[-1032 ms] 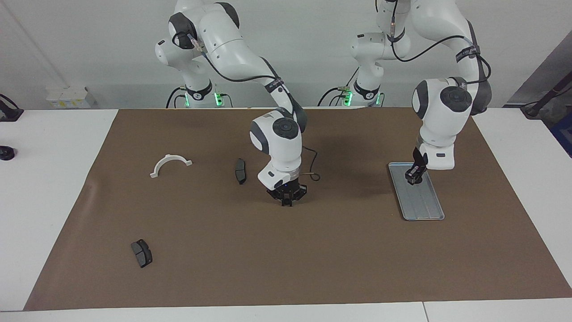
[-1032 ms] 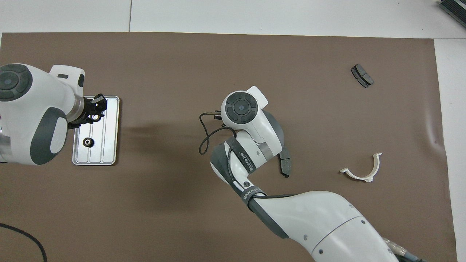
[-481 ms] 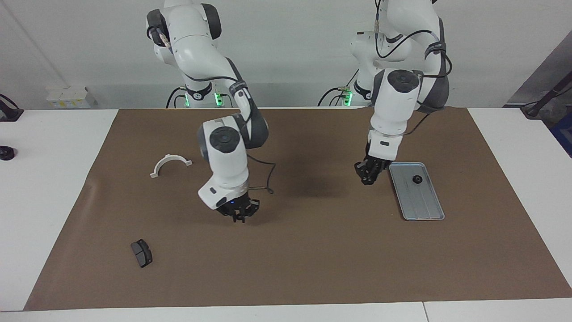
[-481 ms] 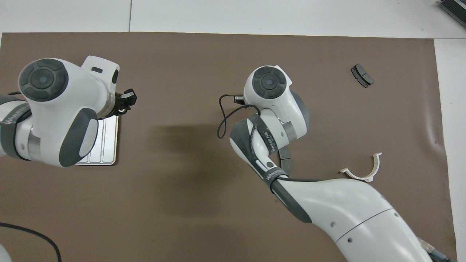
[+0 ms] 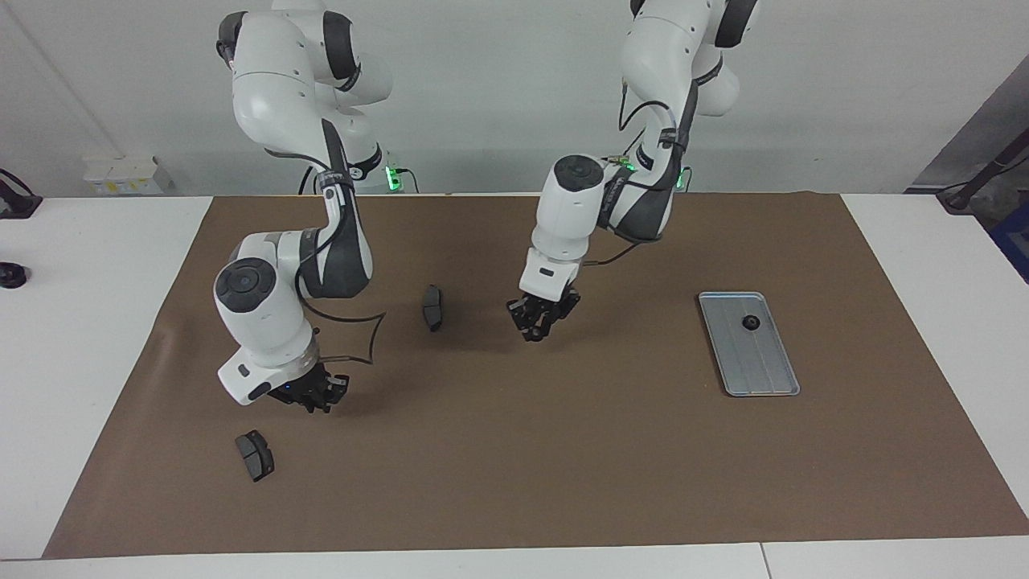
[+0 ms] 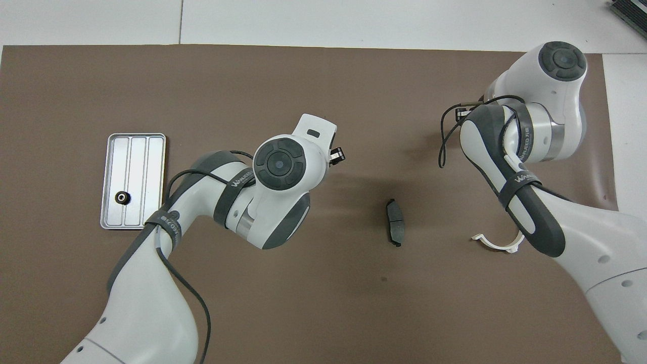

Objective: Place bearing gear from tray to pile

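The silver tray lies on the brown mat toward the left arm's end and also shows in the overhead view. One black bearing gear sits on it, seen from above too. My left gripper hangs low over the middle of the mat, beside a dark brake pad, shut on a second gear that is mostly hidden between its fingers. My right gripper is low over the mat next to another brake pad. No pile of gears shows in either view.
A white half-ring part lies partly under the right arm. The middle brake pad also shows from above. The mat is bare farther from the robots. A cable loops from each wrist.
My left gripper rose from the tray with a gear and swung to the mat's middle, leaving one gear on the tray. My right gripper moved from the middle toward the right arm's end.
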`<act>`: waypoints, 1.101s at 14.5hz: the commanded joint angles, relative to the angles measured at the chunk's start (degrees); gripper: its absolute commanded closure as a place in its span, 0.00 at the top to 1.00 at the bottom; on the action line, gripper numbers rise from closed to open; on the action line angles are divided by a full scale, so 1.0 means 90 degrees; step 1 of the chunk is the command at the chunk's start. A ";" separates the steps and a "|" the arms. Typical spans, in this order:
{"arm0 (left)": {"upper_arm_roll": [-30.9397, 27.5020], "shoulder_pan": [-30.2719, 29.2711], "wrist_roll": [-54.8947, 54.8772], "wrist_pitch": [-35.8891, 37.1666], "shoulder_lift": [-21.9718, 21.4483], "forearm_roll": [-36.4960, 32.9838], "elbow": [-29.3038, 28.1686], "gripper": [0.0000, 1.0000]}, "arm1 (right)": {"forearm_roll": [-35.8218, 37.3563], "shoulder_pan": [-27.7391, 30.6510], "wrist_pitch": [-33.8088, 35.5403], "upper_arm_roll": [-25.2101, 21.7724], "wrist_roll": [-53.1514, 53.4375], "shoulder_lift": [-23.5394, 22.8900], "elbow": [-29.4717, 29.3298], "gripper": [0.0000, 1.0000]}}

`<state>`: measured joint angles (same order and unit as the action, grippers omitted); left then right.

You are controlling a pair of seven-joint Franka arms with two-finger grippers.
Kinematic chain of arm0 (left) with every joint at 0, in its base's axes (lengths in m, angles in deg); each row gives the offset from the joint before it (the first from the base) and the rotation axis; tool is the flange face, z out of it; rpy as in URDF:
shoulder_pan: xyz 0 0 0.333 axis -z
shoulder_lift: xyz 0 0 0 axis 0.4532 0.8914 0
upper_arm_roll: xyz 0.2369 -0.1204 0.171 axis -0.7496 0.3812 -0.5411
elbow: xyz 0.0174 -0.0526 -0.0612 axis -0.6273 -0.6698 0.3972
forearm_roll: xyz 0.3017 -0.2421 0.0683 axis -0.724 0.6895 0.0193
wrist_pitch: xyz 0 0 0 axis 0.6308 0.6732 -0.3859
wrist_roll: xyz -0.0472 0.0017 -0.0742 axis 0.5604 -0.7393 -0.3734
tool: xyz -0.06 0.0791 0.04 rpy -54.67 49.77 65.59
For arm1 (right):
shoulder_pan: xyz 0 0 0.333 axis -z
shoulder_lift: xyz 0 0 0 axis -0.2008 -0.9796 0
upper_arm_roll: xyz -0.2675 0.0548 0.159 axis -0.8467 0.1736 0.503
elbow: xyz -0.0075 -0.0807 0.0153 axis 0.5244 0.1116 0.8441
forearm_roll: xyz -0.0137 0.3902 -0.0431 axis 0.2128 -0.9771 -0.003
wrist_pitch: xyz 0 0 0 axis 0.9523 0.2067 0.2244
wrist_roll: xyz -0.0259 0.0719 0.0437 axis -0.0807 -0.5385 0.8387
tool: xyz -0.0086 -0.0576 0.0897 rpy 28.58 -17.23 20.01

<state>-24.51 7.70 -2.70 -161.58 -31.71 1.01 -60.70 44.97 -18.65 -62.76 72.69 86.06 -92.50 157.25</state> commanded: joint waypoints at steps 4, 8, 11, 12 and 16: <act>-0.0116 0.0144 0.0070 -0.0844 0.0425 0.0092 -0.0062 0.00 | -0.0011 0.0170 -0.0714 0.0078 -0.0150 0.0420 0.0995 0.99; -0.0106 0.0144 0.0138 -0.0973 0.0396 0.0122 -0.0269 0.43 | -0.0011 0.0121 -0.0695 0.0068 -0.0091 0.0440 0.0898 1.00; -0.0183 0.0270 0.0547 -0.0284 0.0308 0.0112 -0.0094 1.00 | -0.0001 0.0092 -0.0704 0.0068 -0.0081 0.0537 0.0888 1.00; -0.0203 0.0232 0.0607 0.0194 0.0279 0.0063 0.0158 1.00 | -0.0001 0.0063 -0.0714 0.0068 -0.0081 0.0557 0.0878 1.00; -0.0243 -0.0595 0.0491 0.1388 -0.0832 0.0053 -0.0121 1.00 | -0.0011 -0.0025 -0.0704 0.0126 0.0064 0.0547 0.0693 1.00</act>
<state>-26.73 7.00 2.27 -154.40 -32.22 1.11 -58.22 45.00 -18.58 -68.22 73.29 86.06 -88.26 163.10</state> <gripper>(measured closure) 0.000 0.000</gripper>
